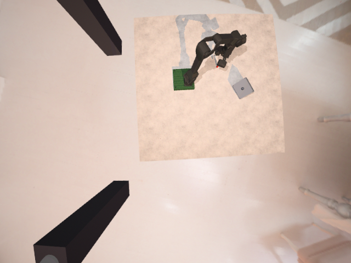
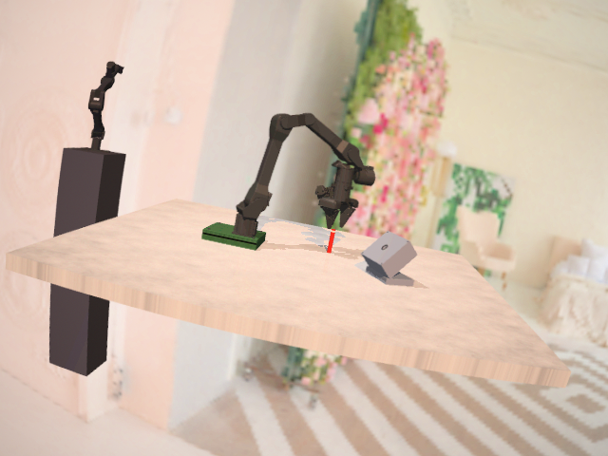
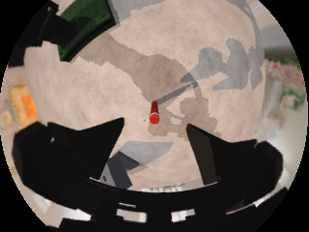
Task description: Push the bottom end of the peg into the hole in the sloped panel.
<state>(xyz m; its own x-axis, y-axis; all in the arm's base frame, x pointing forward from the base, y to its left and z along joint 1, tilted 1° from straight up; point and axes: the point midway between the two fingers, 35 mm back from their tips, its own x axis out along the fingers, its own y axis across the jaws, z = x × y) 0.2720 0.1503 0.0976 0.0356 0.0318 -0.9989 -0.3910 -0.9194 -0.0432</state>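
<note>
Standing upright on the table, the red peg is just below the gripper. The gripper has its fingers spread wide and holds nothing. The gray sloped panel is near them.

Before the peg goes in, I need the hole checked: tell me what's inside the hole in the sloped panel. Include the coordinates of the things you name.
No peg is in the hole [image 1: 242,88] [image 2: 384,247]; the red peg [image 2: 331,241] [image 3: 154,116] stands on the table. The hole's depth and bottom are too dark to make out.
</note>
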